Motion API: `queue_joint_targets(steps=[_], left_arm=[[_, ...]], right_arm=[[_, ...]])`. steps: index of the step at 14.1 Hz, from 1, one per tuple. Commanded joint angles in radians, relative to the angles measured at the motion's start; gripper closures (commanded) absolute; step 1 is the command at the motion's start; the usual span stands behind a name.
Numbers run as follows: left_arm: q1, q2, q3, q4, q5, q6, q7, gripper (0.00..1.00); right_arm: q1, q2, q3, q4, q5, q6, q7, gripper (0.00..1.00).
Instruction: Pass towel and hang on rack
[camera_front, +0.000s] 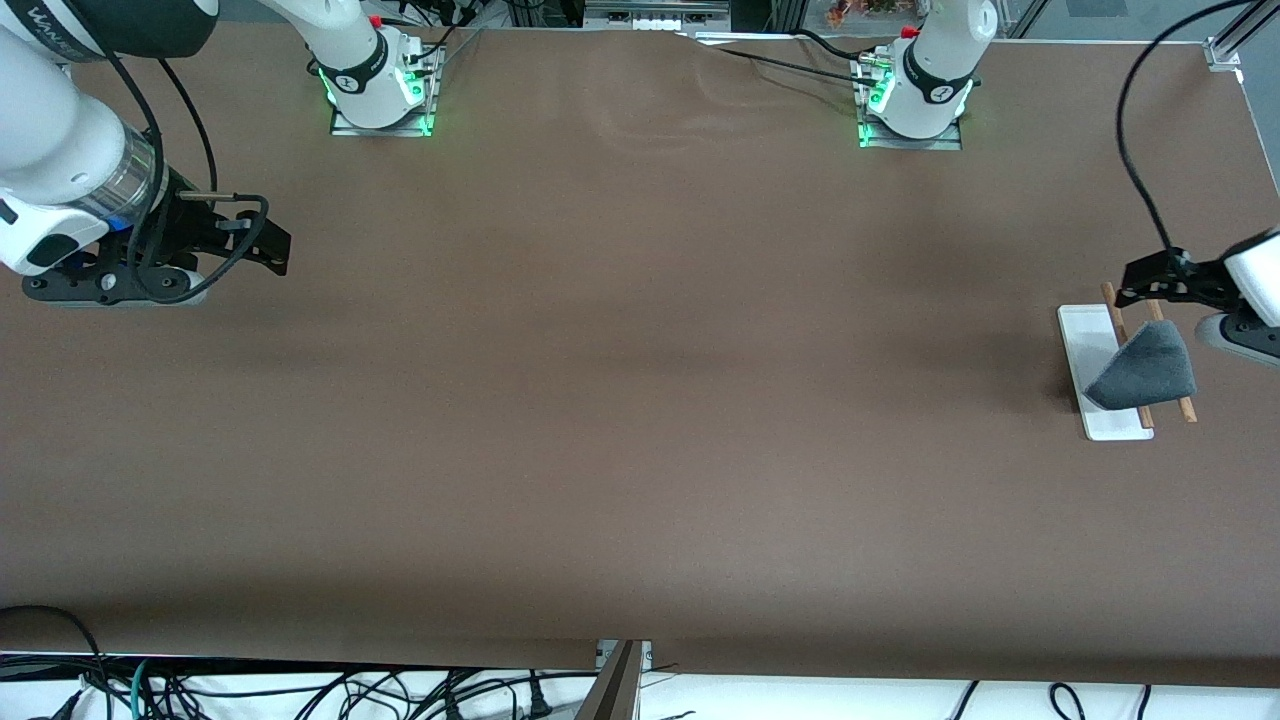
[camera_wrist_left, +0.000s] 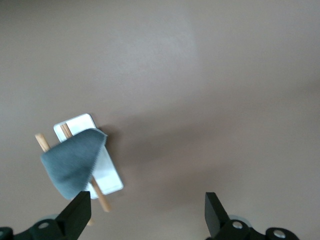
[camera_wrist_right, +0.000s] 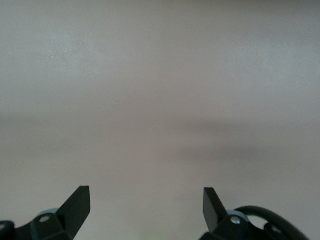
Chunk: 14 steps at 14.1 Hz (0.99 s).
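Observation:
The towel (camera_front: 1145, 365) hangs dark grey side out over the two brown rods of the rack (camera_front: 1085, 335), which stands on its white base at the left arm's end of the table. My left gripper (camera_front: 1135, 285) hovers open and empty high above the rack's end that lies farther from the front camera. In the left wrist view the towel (camera_wrist_left: 72, 162) drapes over the rack (camera_wrist_left: 107, 175) close to one finger of the left gripper (camera_wrist_left: 147, 210), without touching it. My right gripper (camera_front: 272, 245) waits open and empty over the right arm's end of the table; the right wrist view shows the right gripper (camera_wrist_right: 146, 205) over bare tabletop only.
The brown table (camera_front: 640, 400) stretches between the two arms. Both arm bases (camera_front: 380, 95) stand along its edge farthest from the front camera. Cables (camera_front: 300, 690) lie below the table's near edge.

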Motion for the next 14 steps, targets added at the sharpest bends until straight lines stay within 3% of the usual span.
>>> queue_joint_targets(steps=[1,4,14], left_arm=[[-0.066,-0.112,0.022,-0.153,-0.016,0.133,-0.258,0.00],[-0.089,-0.170,0.025,-0.250,-0.068,0.200,-0.304,0.00],[-0.091,-0.193,0.025,-0.281,-0.060,0.198,-0.301,0.00]], right_arm=[[0.003,-0.007,0.002,0.002,0.000,-0.011,0.019,0.00],[0.003,-0.008,0.002,0.002,0.000,-0.011,0.018,0.00],[0.003,-0.008,0.002,0.002,0.000,-0.013,0.018,0.00]])
